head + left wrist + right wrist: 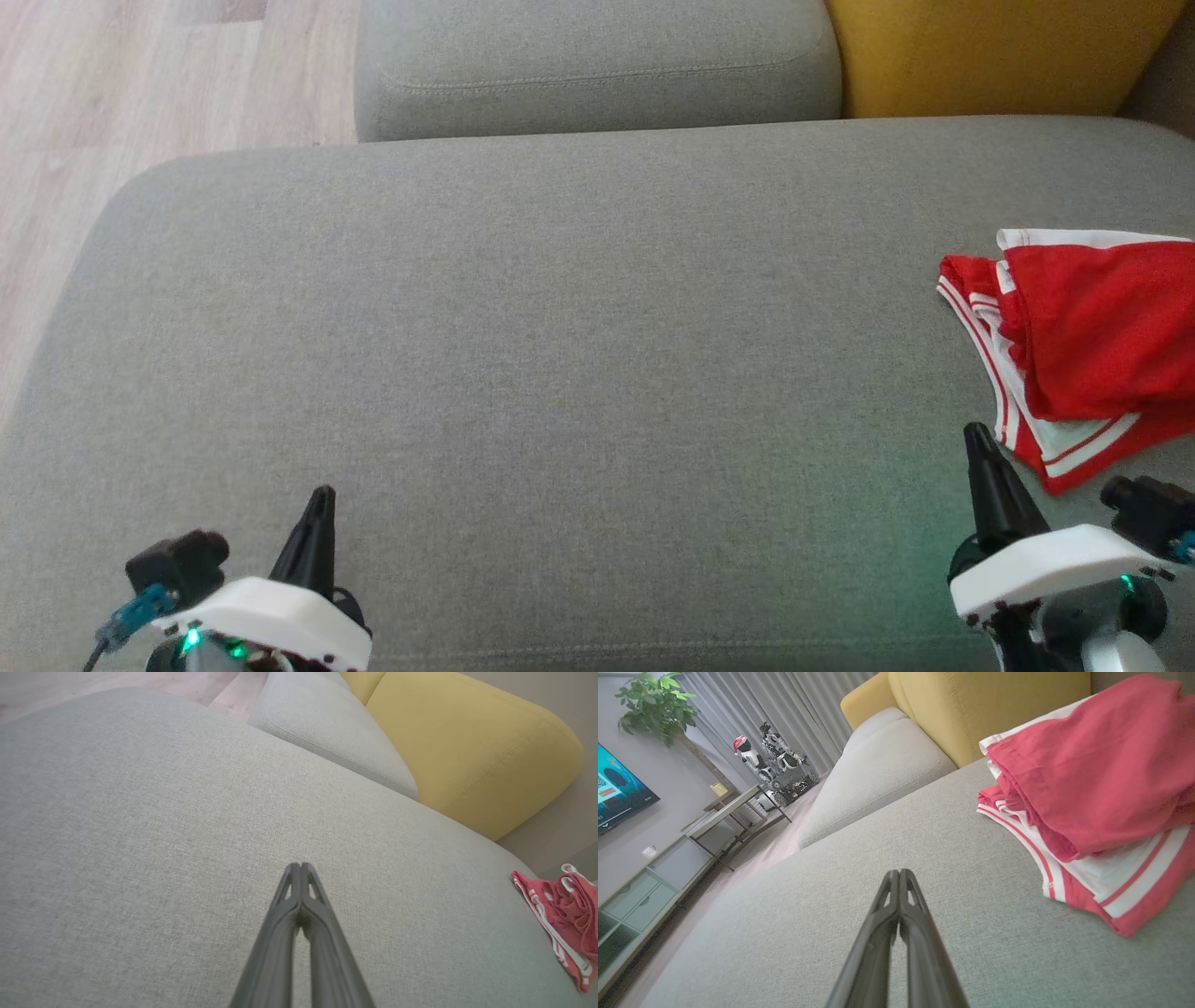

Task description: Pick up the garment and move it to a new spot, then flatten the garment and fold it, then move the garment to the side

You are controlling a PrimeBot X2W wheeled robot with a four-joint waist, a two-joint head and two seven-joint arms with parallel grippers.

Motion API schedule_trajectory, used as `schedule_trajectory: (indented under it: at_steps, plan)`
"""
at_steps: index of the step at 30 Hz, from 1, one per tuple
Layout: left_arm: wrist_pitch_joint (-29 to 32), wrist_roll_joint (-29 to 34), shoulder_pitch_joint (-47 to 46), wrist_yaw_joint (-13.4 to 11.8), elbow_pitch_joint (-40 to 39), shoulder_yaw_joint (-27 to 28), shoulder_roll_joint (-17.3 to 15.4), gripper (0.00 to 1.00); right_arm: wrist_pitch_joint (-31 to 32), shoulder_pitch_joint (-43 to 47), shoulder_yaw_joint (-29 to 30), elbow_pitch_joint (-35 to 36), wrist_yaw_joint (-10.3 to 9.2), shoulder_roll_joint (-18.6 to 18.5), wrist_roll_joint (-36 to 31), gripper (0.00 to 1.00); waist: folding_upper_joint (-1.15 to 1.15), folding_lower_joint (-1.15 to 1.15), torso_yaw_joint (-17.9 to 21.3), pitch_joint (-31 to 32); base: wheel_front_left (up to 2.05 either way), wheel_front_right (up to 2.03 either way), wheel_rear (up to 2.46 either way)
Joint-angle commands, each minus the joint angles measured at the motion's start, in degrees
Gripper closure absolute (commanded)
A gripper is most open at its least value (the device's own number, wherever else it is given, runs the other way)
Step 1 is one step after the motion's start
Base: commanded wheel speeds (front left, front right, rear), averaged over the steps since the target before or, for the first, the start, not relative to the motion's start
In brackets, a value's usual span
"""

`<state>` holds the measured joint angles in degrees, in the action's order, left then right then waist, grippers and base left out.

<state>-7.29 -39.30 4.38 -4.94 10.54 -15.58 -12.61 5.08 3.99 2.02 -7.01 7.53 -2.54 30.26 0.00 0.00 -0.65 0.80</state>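
The garment (1083,336), red with white striped trim, is seen lying at the far right of the wide grey seat cushion (560,327), partly cut off by the edge of the head view and just below the yellow cushion (990,51). It is gathered into several overlapping layers, with the white-banded edges stacked along its left and lower sides. Whether this is a loose fold or only a heap cannot be told for certain. The left claw (320,504) is held closed and empty over the bare near-left part of the seat, well apart from the garment. The right claw (980,443) is likewise closed on nothing, its tip just beside the lower left corner of the cloth but not touching it. Nothing is being gripped, and the middle of the seat is left free. If the layers are judged a finished fold, the garment has been set aside and little is left. If they are judged a heap, the pick-up, the flattening, the folding and the move aside are all yet to be done.
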Motion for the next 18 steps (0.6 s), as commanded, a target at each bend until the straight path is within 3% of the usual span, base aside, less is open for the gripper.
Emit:
schedule_trajectory:
  at_steps: [1,18]
  plan:
    - [0.3,-1.8,-3.1,0.5,-1.4,1.9,-0.3,1.00,0.1,-3.0,0.1,1.4,-0.01,-0.4,2.2,1.00,0.00,0.00,0.0,0.0,0.00,0.00,0.00]
    - [2.4,-11.2,-4.4,2.6,-0.6,5.1,1.2,1.00,0.2,-4.2,0.7,-0.1,-0.02,-0.5,12.9,1.00,0.00,0.00,0.1,-0.2,0.00,0.00,0.00]
